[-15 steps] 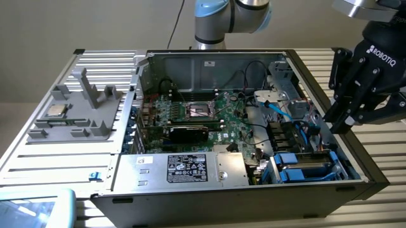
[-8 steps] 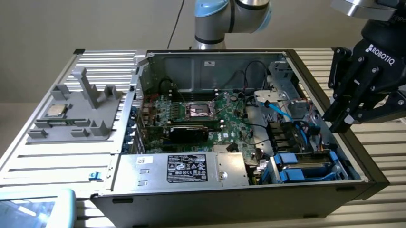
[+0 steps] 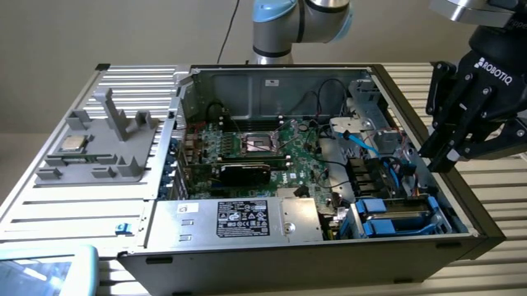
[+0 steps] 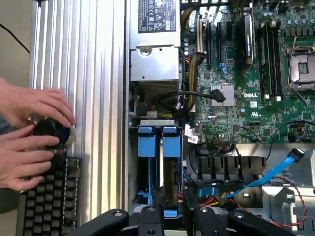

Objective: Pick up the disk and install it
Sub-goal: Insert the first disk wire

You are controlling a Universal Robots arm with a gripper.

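Note:
The disk (image 4: pixel 171 147), edge-on in its bright blue carrier, sits in the drive bay at the corner of the open computer case, beside a second blue carrier (image 4: pixel 149 146). In the exterior view the blue-framed bay (image 3: pixel 394 214) lies at the case's near corner on that view's right. My gripper (image 3: pixel 445 161) hangs above the case's wall on that side, higher than the bay. In the wrist view my gripper (image 4: pixel 170 221) is at the bottom edge, by the carriers' lower end, its black fingers (image 4: pixel 149 220) apart with nothing gripped between them.
A person's hands (image 4: pixel 29 142) rest on a black knob (image 4: pixel 53 133) by a keyboard (image 4: pixel 44 201) outside the case. The motherboard (image 3: pixel 272 151), power supply (image 3: pixel 247 219), blue SATA cable (image 4: pixel 275 172) and loose wires fill the case. A grey fixture with a CPU chip (image 3: pixel 74 143) lies on the ribbed table.

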